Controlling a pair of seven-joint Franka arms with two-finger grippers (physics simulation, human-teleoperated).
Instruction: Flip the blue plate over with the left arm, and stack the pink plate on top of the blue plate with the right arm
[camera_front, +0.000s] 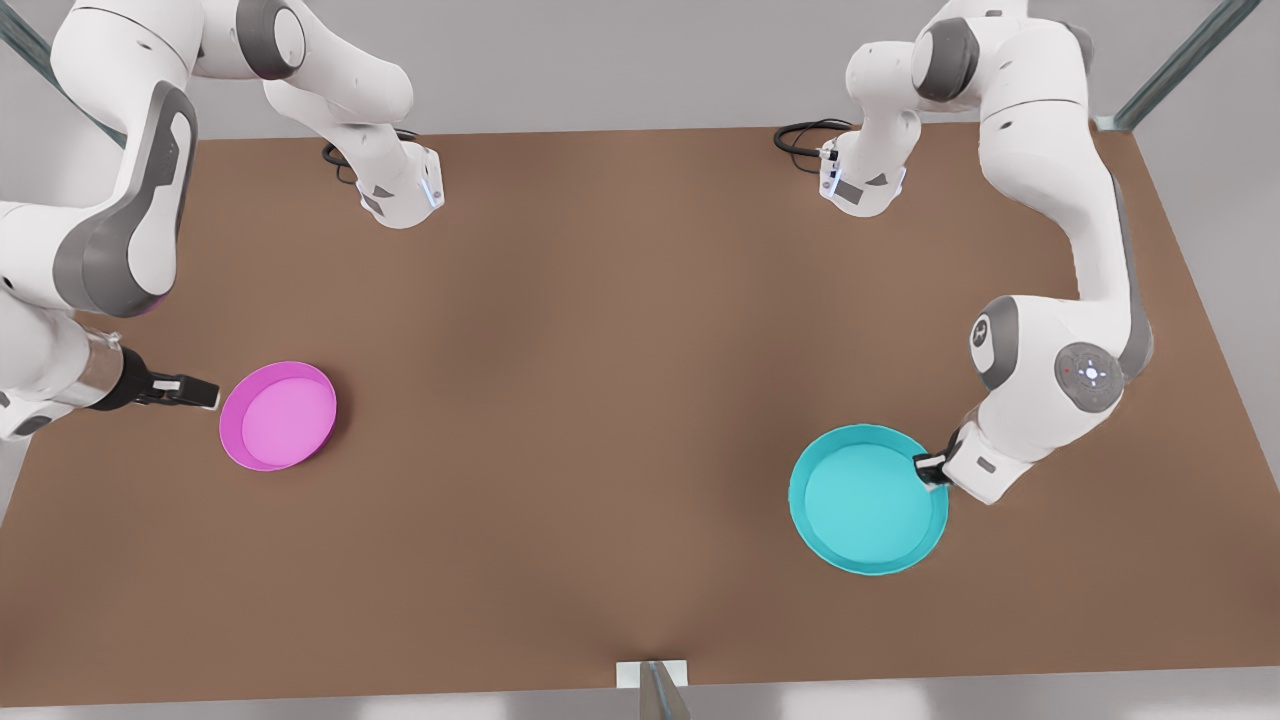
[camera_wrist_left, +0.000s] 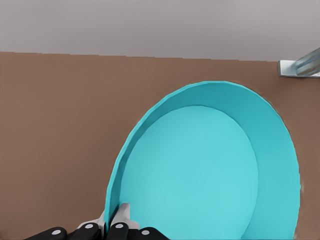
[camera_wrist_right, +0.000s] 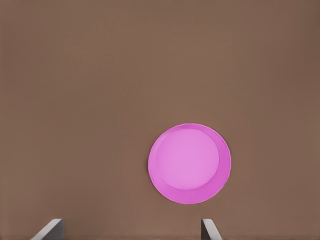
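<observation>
The blue plate (camera_front: 866, 498) faces open side up on the front view's right of the brown table (camera_front: 600, 350). My left gripper (camera_front: 932, 470) is shut on its rim at the plate's right edge; in the left wrist view the fingers (camera_wrist_left: 121, 216) pinch the rim of the blue plate (camera_wrist_left: 200, 170). The pink plate (camera_front: 280, 415) lies flat, open side up, on the front view's left. My right gripper (camera_front: 205, 393) stands open just left of it, not touching. The right wrist view shows the pink plate (camera_wrist_right: 189, 163) ahead of the right gripper (camera_wrist_right: 130, 231).
Black cables (camera_front: 805, 135) lie near the arm bases at the table's back edge. A metal post (camera_front: 652, 685) stands at the front edge, and frame bars (camera_front: 1180, 60) rise at the back corners. Bare tabletop lies between the two plates.
</observation>
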